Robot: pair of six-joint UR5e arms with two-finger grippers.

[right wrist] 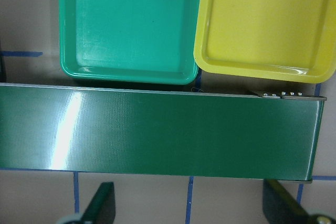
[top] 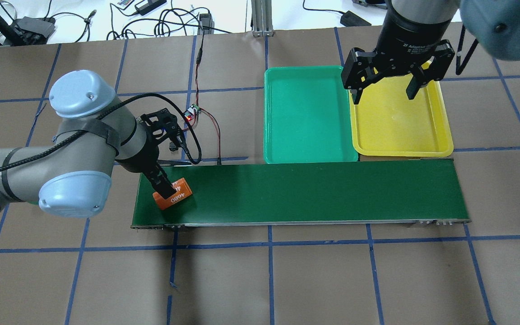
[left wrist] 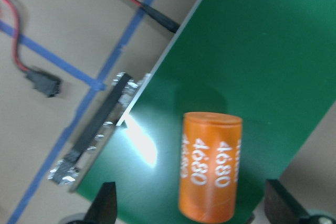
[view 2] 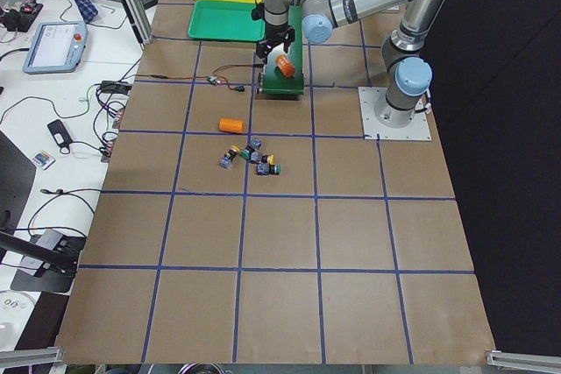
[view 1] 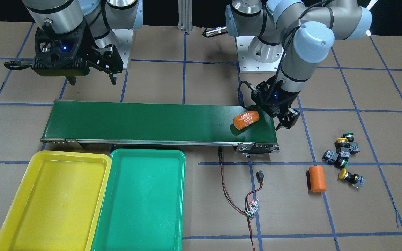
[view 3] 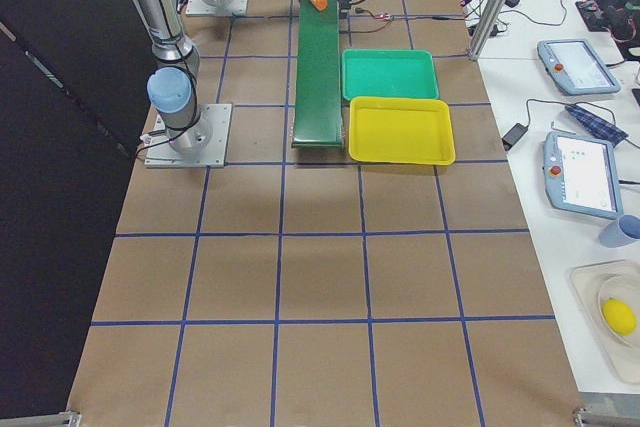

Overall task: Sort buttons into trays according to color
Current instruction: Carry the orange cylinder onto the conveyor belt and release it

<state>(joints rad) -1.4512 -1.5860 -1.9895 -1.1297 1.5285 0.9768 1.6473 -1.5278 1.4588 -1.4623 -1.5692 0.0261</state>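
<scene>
Starting at the left of the front-facing view, the right gripper (view 1: 92,81) hangs high above the table (view 1: 194,87) near the left end of the conveyor belt (view 1: 152,122). Its fingers (view 1: 112,78) are spread wide, holding nothing and touching nothing.

In front of the belt sit two trays side by side, rims meeting: the yellow tray (view 1: 58,209), then the green tray (view 1: 141,209).

Along the belt to its right end, an orange cylinder marked "4680" (view 1: 246,119) lies on its side. The left gripper (view 1: 284,121) is over it. The wrist camera shows its fingers (left wrist: 107,205) wide apart, one on either side of the cylinder and clear of it, so there is no grip.

Further right, on the table past the belt's end, are a plain orange cylinder (view 1: 317,178) and the buttons (view 1: 342,153), well apart from both trays.

The count is four buttons, two with yellow caps and two with green. Three huddle together, and one yellow button (view 1: 349,177) lies just beside them. There are two cylinders and two trays.
</scene>
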